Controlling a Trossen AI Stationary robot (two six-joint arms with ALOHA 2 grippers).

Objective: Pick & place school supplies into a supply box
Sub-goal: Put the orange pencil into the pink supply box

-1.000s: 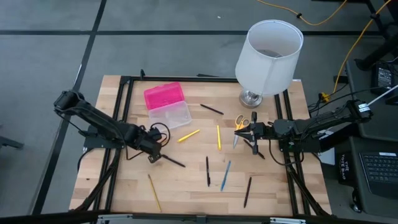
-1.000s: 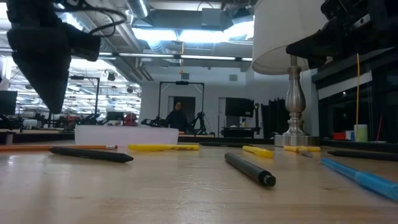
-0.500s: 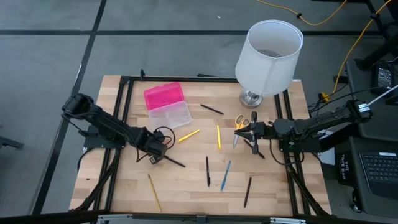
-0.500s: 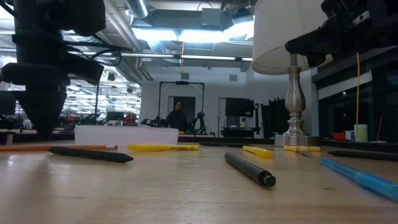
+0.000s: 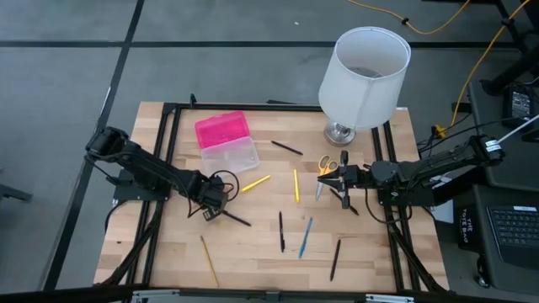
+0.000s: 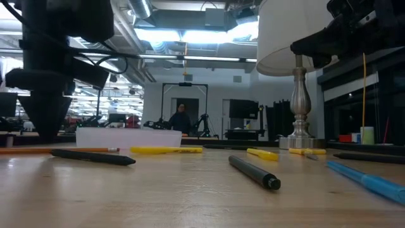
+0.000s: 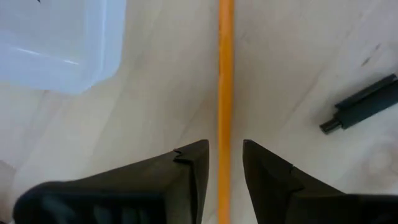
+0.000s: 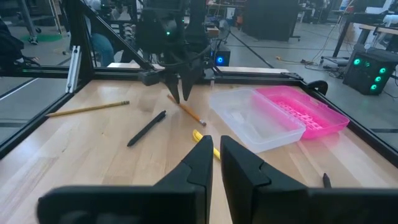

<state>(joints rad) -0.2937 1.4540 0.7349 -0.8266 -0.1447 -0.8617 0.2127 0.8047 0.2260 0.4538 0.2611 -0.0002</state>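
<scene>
We see the left gripper point(image 5: 210, 207) low over the table point(image 5: 253, 269), just in front of the supply box point(image 5: 226, 142), w/ an orange pencil point(image 7: 224, 74) running between its fingers point(image 7: 189, 171) in the left wrist view; the jaws stand a narrow gap apart on either side of the pencil, and we can't tell whether the pads actually touch it. In the right wrist view the same gripper point(image 8: 180, 87) points straight down at that pencil point(image 8: 186, 111), which lies flat on the wood. A black pen point(image 7: 364, 102) lies just beside it, apart from the pencil. The box sits open at the table's rear-left: pink lid point(image 5: 221, 129) toward the back, clear base point(image 5: 231, 156) toward the front, both flat on the table; its clear corner point(image 7: 59, 43) shows near the pencil. The right gripper point(image 5: 330, 179) hovers at the right side of the table near the scissors point(image 5: 325, 163), fingers nearly closed w/ only a thin slit between them, nothing held. The other supplies lie scattered on the wood: a yellow highlighter point(image 5: 256, 183) right of the box, a yellow pen point(image 5: 296, 185) mid-table, a blue pen point(image 5: 305, 237) and black pens point(image 5: 281, 231) toward the front, a pencil point(image 5: 209, 260) at front-left. A white lamp point(image 5: 364, 76) stands at rear-right.
</scene>
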